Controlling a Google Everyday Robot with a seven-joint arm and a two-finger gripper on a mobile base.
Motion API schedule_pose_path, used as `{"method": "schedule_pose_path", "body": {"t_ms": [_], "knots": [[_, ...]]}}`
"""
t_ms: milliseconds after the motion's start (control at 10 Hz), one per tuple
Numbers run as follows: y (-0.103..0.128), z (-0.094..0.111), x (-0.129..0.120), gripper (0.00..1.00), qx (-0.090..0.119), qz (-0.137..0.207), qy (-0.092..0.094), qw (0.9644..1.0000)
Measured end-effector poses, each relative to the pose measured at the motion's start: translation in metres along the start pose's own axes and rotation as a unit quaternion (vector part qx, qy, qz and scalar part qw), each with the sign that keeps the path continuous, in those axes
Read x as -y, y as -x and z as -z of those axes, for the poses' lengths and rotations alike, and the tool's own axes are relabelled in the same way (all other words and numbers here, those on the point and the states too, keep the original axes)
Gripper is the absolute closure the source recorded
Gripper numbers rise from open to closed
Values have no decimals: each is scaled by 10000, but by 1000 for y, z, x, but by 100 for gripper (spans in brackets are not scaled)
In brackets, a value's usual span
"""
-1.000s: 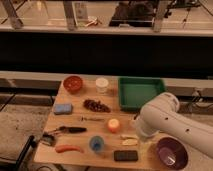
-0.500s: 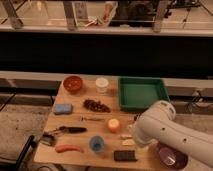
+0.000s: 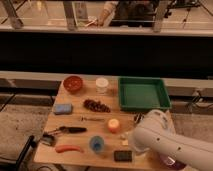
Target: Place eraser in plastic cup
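Arm now lower, nearer the eraser; jaws out of sight beneath.

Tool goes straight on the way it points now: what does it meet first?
Probably the eraser. The tool, largely hidden under the white arm at the table's front right, seems to point down just above it. Depth is unclear, so the bare table beside it is possible.

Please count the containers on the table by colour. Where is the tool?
Blue: 1 (plastic cup)
Whitish: 1 (translucent cup)
Red-brown: 1 (back bowl)
Green: 1 (tray)
Purple: 1 (front bowl, partly behind the arm)
Total: 5
The tool is low over the table, right of the orange ball.
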Motion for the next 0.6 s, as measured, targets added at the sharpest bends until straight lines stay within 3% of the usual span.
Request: {"method": "schedule_pose_path", "body": {"t_ms": [600], "knots": [[-1,-38,-16,20,291,63,401,9988]]}}
